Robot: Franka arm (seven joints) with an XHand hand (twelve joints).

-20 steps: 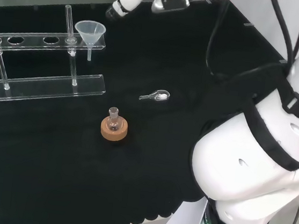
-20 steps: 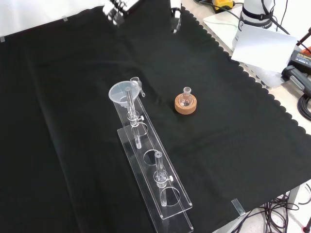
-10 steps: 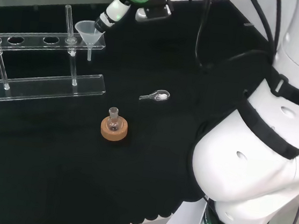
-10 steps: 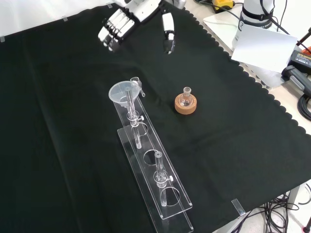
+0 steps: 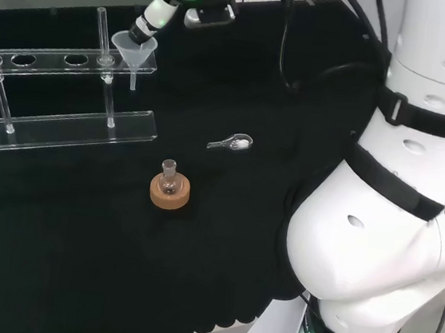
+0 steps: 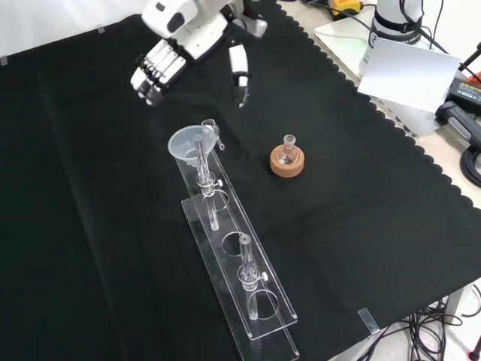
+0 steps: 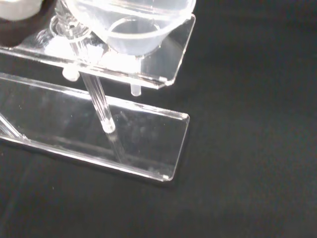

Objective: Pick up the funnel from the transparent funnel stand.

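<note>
A clear funnel [image 5: 134, 48] sits in the end hole of the transparent stand [image 5: 66, 61], its stem hanging below the upper shelf. In the front view the funnel [image 6: 189, 143] is at the stand's [image 6: 259, 301] far end. The hand [image 6: 189, 31] hovers above and beyond the funnel, open, with its straight fingers [image 6: 152, 73] and its thumb [image 6: 240, 73] spread apart and pointing down. Nothing is between them. In the head view a finger of the hand [image 5: 153, 16] hangs just above the funnel's rim. The wrist view shows the funnel's bowl [image 7: 133, 22] close over the shelf [image 7: 171, 57].
A small round flask in a cork ring [image 5: 170, 189] stands on the cloth, right of the stand in the front view [image 6: 288, 160]. A small clear glass piece [image 5: 232, 142] lies nearby. The arm's white links [image 5: 394, 210] stand at the head view's right. Glass rods stand in the stand [image 6: 246, 267].
The hand has come down and nearer to the funnel, moving left in the head view. The funnel and stand have not moved.
</note>
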